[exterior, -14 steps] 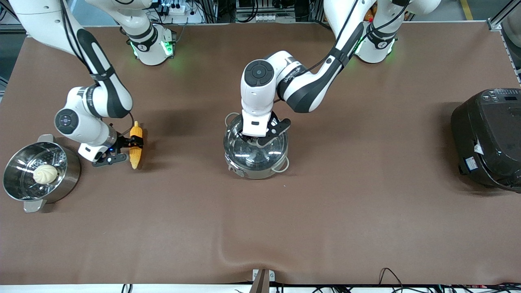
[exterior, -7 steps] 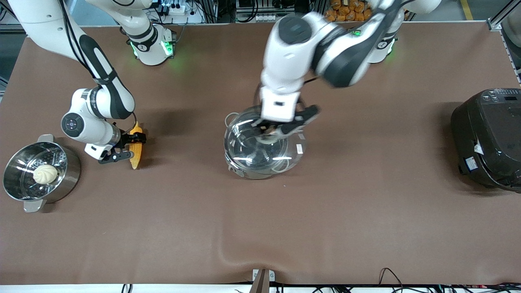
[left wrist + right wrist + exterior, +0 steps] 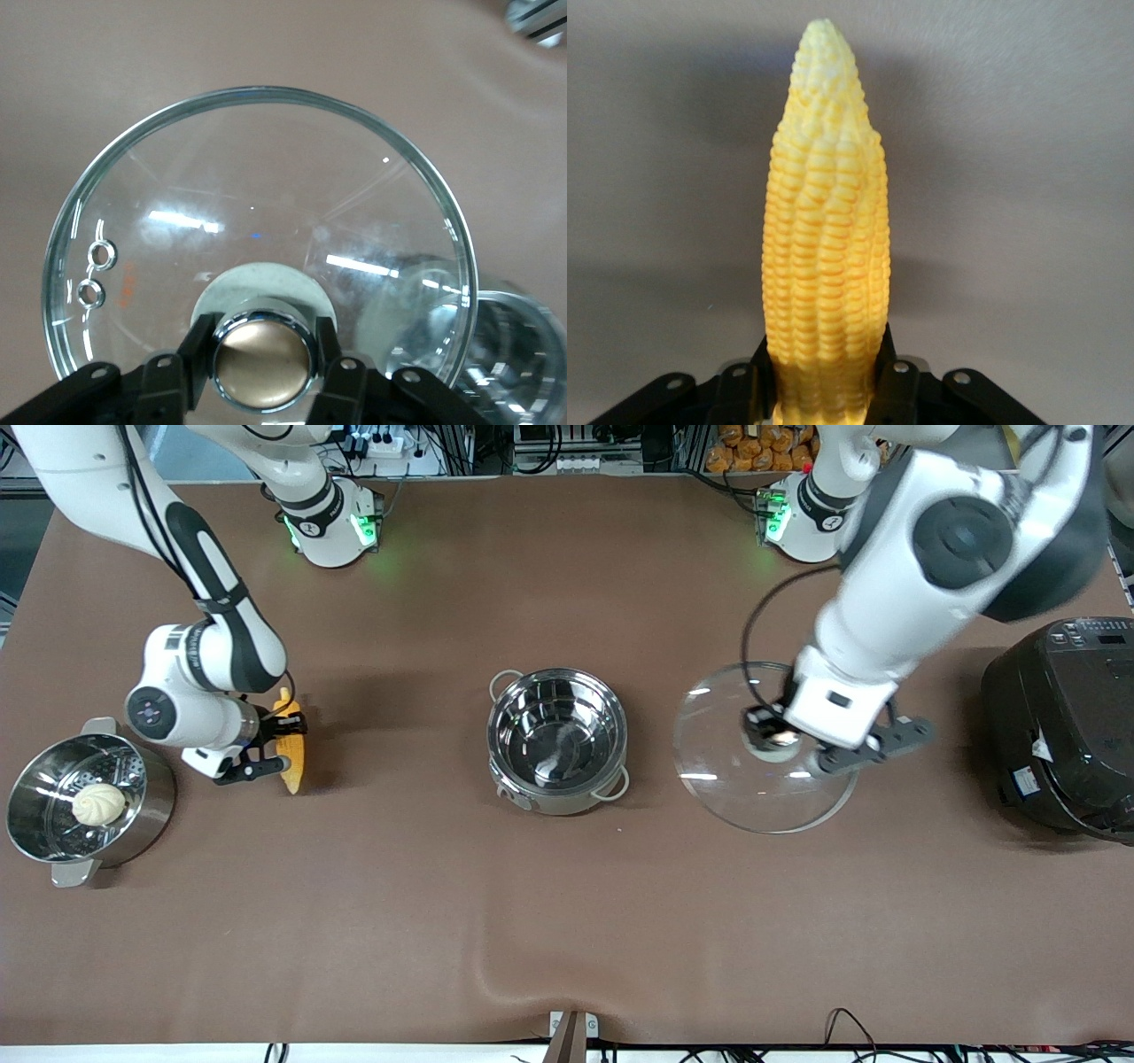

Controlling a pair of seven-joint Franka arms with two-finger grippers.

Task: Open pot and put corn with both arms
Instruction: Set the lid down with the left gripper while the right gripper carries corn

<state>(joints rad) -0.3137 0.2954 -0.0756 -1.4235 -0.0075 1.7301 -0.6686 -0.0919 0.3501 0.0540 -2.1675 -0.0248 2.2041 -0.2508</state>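
Pot open, lid and corn both gripped.
Left gripper (image 3: 780, 737) clamps the lid (image 3: 753, 779) by its knob (image 3: 262, 359) over the table between pot (image 3: 556, 740) and cooker (image 3: 1063, 722); the right wrist view shows the right gripper (image 3: 824, 385) pinching the corn (image 3: 826, 257) at its thick end.

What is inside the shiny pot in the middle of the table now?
Nothing: the pot stands open, its shiny bottom bare. The left gripper holds the lid aside; nothing hides the inside.
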